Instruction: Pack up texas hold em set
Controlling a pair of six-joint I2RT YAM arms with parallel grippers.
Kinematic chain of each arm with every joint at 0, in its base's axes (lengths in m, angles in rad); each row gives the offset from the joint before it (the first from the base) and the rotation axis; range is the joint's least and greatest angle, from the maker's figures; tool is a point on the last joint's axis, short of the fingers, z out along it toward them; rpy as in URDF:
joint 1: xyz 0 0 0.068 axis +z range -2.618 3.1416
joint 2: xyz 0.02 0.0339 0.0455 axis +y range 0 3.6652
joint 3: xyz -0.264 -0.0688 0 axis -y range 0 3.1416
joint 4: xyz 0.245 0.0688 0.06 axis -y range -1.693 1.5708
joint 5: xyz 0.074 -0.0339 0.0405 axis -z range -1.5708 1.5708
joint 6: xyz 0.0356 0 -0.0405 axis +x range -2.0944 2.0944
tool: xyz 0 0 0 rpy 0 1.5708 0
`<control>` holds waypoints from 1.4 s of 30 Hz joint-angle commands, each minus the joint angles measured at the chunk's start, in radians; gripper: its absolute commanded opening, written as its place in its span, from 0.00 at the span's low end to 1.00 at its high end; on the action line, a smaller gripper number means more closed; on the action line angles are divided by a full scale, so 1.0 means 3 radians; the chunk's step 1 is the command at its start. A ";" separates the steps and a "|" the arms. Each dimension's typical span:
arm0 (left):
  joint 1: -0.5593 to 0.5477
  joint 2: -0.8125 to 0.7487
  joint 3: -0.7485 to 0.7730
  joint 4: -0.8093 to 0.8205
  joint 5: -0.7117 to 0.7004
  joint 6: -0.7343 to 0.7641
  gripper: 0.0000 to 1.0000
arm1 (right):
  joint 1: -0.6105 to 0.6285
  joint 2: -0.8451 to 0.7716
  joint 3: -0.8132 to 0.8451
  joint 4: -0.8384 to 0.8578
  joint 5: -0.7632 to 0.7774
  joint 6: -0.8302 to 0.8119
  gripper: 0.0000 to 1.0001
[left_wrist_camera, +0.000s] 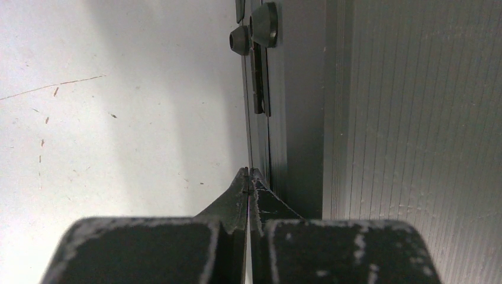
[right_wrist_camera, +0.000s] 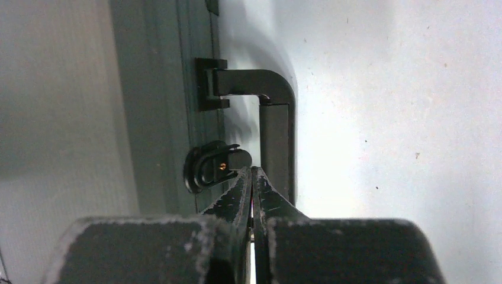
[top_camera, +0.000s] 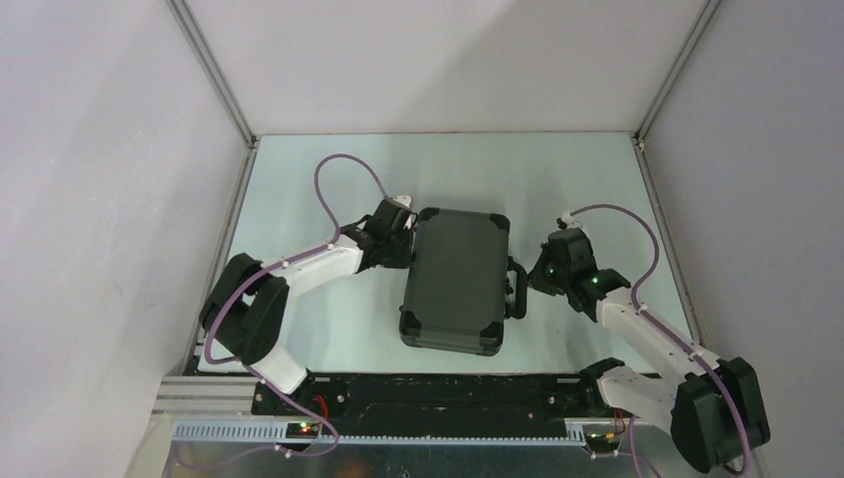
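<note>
Briefcase, top view: the black briefcase (top_camera: 456, 279) lies flat near the middle of the surface (top_camera: 328, 189), lid down and closed, handle (top_camera: 518, 289) pointing toward the right arm.
Loose pieces, top view: no chips, card decks or discs are visible anywhere outside the case.
Left claw, top view: the left claw (top_camera: 405, 239) is at the case's left long edge, touching or just beside it.
Right claw, top view: the right claw (top_camera: 542, 271) is just beside the handle on the opposite edge.
Left wrist view: the claw (left_wrist_camera: 248, 174) is clenched on nothing, its tips meeting at the seam along the case's side wall. A hinge fitting (left_wrist_camera: 258, 83) and two rubber feet (left_wrist_camera: 238, 40) sit farther along that wall.
Right wrist view: the claw (right_wrist_camera: 251, 171) is also clenched and empty, its tips touching or just short of the round latch (right_wrist_camera: 210, 165) below the handle bracket.
Progress, judged: the contents appear to be stowed and the lid lowered, so the task is near its end.
Outstanding, judged: the pictures do not settle whether the latch is fastened, so it likely needs pressing home while the left claw braces the far side.
Risk, judged: the case could slide if the two pushes are uneven.
</note>
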State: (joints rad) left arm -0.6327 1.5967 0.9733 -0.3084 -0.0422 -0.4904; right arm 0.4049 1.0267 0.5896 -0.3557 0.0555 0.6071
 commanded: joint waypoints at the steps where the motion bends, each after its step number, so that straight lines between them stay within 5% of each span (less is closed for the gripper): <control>1: -0.0249 -0.0003 0.0201 0.0459 0.0583 -0.0271 0.00 | -0.0047 0.0197 0.0056 -0.0014 -0.0191 -0.0076 0.00; 9: -0.0253 -0.0003 0.0193 0.0453 0.0589 -0.0270 0.00 | -0.0070 0.0559 -0.0032 0.0420 -0.0657 -0.0035 0.00; 42: -0.0252 0.0019 0.0188 0.0453 0.0605 -0.0265 0.00 | 0.0040 0.1032 -0.0034 0.0590 -0.0613 -0.0063 0.00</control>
State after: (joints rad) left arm -0.6327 1.5970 0.9730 -0.3084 -0.0414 -0.4904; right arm 0.3882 1.3087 0.5812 -0.1967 -0.0849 0.5900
